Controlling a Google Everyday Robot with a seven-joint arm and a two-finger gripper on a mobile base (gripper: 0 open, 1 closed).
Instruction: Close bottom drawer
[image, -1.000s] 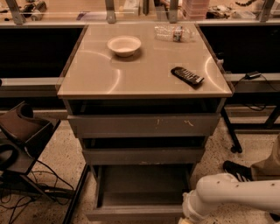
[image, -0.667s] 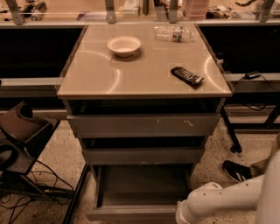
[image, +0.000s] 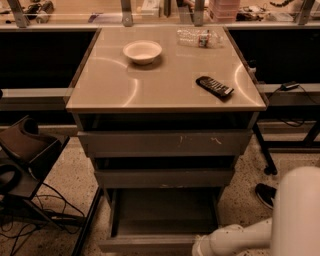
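The bottom drawer (image: 160, 212) of the beige-topped cabinet (image: 165, 82) stands pulled far out, its shallow grey tray open and its plain front (image: 145, 243) at the lower edge of the camera view. The middle drawer (image: 164, 177) and the scratched top drawer (image: 164, 143) stick out a little. My white arm (image: 240, 237) reaches in from the lower right, and its end lies at the right end of the bottom drawer's front. The gripper itself is below the frame edge, out of view.
A white bowl (image: 142, 51), a plastic bottle (image: 200, 37) and a dark remote-like object (image: 214, 86) lie on the cabinet top. A dark chair (image: 25, 150) and cables (image: 45, 215) are on the floor at left. A shoe (image: 264, 194) and table legs (image: 265, 150) are at right.
My arm has moved left and down along the bottom edge, toward the bottom drawer's front. The drawer stays pulled out as before.
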